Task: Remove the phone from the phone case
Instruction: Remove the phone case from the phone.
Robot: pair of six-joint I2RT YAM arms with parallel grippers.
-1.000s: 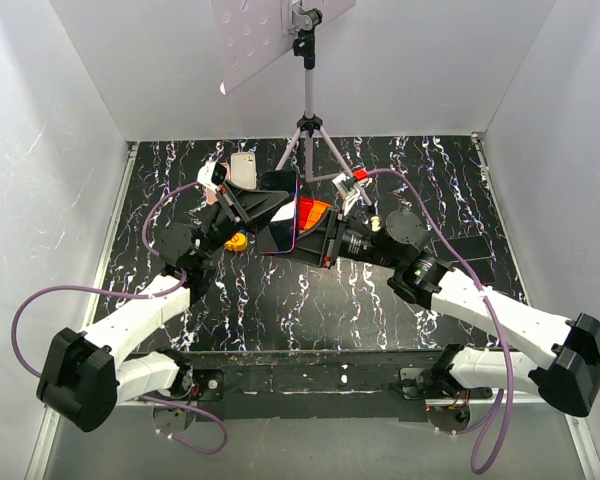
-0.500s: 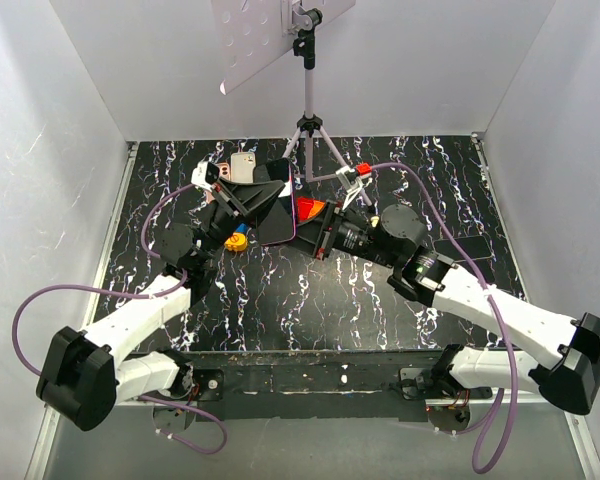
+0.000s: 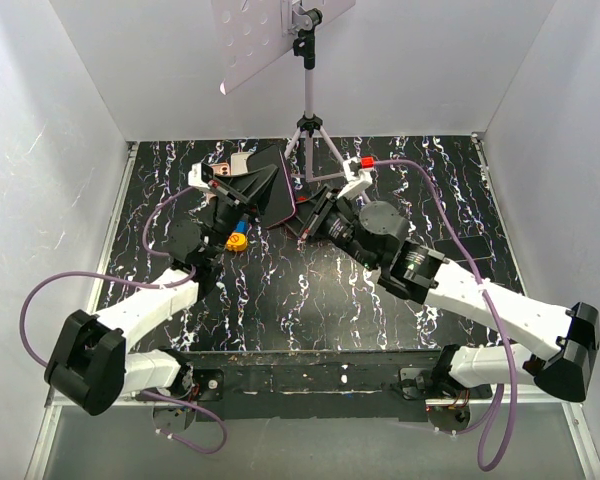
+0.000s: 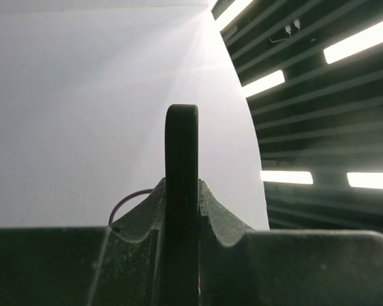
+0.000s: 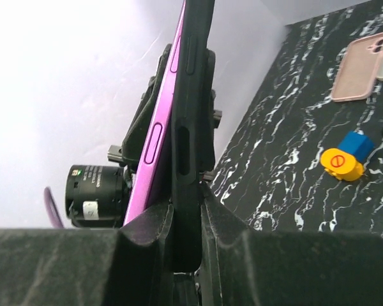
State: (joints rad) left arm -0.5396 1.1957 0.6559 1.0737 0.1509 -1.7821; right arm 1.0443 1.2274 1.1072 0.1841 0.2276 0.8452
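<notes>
Both arms have it, held up off the desk (image 3: 280,290) in the upper middle of the top view. The left tool (image 4: 182,201) is clenched on a thin black edge, which looks like the phone case (image 5: 193,89). The right tool (image 5: 186,220) pinches the case's black rim from the opposite end. In the right wrist view the purple phone (image 5: 154,143) runs along the case's left side. Its long axis goes straight up the frame, away from that tool. My read is that the split has to go sideways: phone peeling left, case gripped.

Purple phone (image 5: 152,148) upright on edge, against its black case (image 5: 193,89)
</notes>
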